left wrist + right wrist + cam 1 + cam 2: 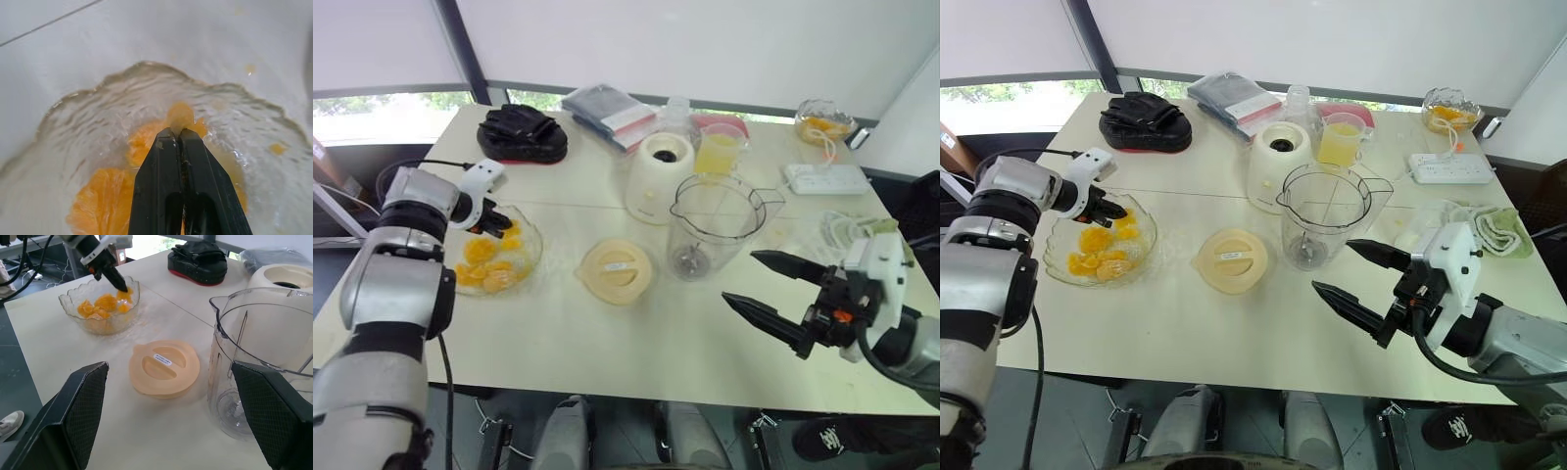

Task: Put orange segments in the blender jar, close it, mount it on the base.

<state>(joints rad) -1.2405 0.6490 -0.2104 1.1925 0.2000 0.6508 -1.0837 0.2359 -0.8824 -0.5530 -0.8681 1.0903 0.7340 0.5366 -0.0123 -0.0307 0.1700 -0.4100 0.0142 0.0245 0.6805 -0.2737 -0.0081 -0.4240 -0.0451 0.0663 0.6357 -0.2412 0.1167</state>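
Left gripper (1122, 212) was down in bowl (105, 325) among orange segments (1097, 262). Left wrist view showed jaws together, tips against one segment. Right gripper (1332, 264) was near jar (1325, 220), jaws wide apart. Right wrist view showed lid (164, 367) flat between bowl and jar, base (1278, 162) behind jar.

I have my left gripper (497, 230) down inside the bowl (536, 245), among the orange segments (480, 262). The lid (616, 270) lies on the table (607, 343) between my two grippers. The jar (715, 235) stands just ahead of my right gripper (739, 277), with the base (656, 176) behind it.
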